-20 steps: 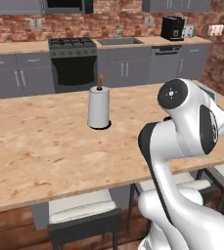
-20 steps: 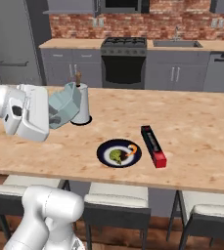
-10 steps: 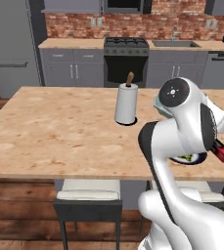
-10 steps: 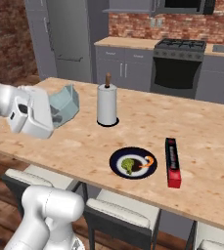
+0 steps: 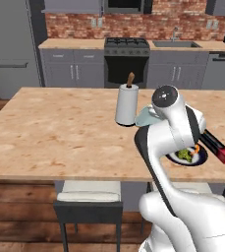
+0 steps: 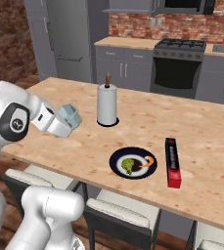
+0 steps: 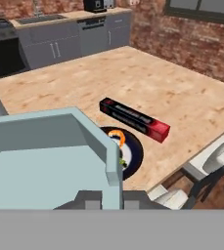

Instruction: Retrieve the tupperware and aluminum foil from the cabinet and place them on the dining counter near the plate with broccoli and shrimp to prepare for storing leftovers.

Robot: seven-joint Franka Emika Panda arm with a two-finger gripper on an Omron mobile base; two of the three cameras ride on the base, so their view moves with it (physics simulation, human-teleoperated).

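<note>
Driven along the dining counter (image 6: pixel 221 146), the jaws stay clamped on the tupperware (image 6: pixel 69 116) above its surface.

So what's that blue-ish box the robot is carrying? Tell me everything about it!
It's the tupperware, a small shallow tub of pale teal-grey plastic with cut-off corners and a rim that flares outward. No lid shows on it. The claw is shut on it and holds it tilted in the air above the dining counter, not resting on anything. In the hand view it fills the lower left, with the plate with broccoli and shrimp just beyond it.
</note>
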